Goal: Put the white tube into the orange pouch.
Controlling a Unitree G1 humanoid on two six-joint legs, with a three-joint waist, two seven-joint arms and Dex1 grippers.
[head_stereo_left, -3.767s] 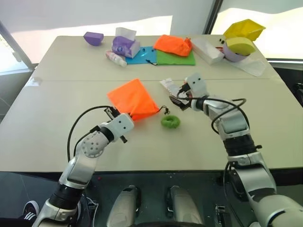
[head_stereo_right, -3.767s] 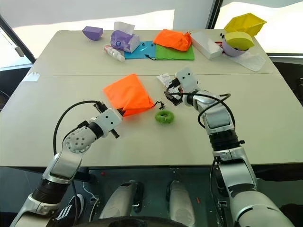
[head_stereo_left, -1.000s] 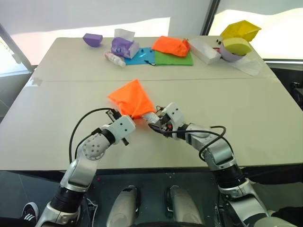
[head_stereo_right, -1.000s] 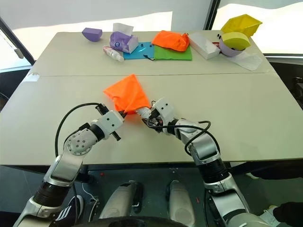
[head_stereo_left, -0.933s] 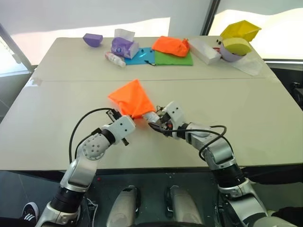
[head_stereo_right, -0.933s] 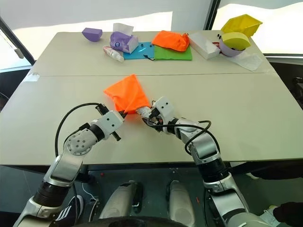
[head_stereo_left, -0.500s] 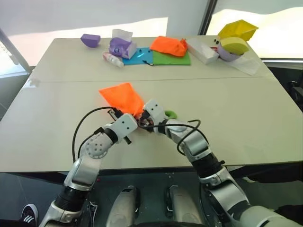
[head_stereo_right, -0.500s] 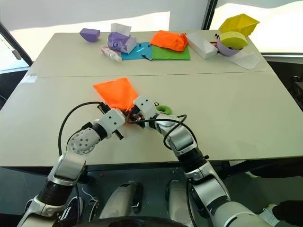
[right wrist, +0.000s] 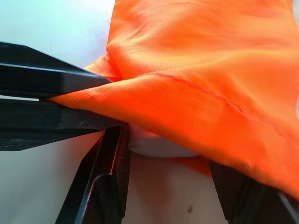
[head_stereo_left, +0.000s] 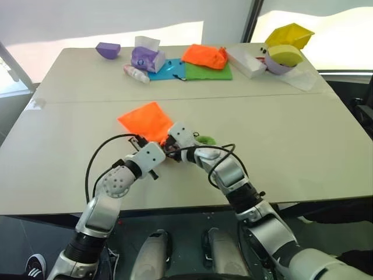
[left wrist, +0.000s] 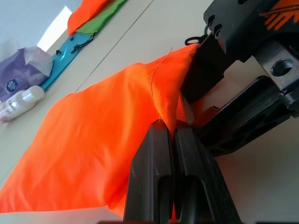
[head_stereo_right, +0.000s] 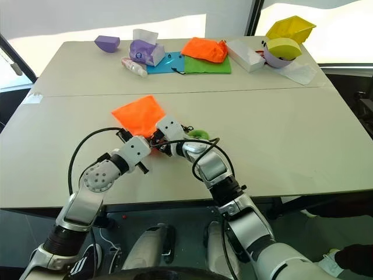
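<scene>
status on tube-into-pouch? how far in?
Done: left gripper is shut on the orange pouch, pinching the fabric edge at its mouth. In hand: right gripper holds the white tube, its end under the lifted orange edge, already partly in the mouth. Left: push the tube fully inside and let go.

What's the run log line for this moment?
left end effector: shut on orange pouch hem | right end effector: holds white tube at pouch mouth | tube: partly in
</scene>
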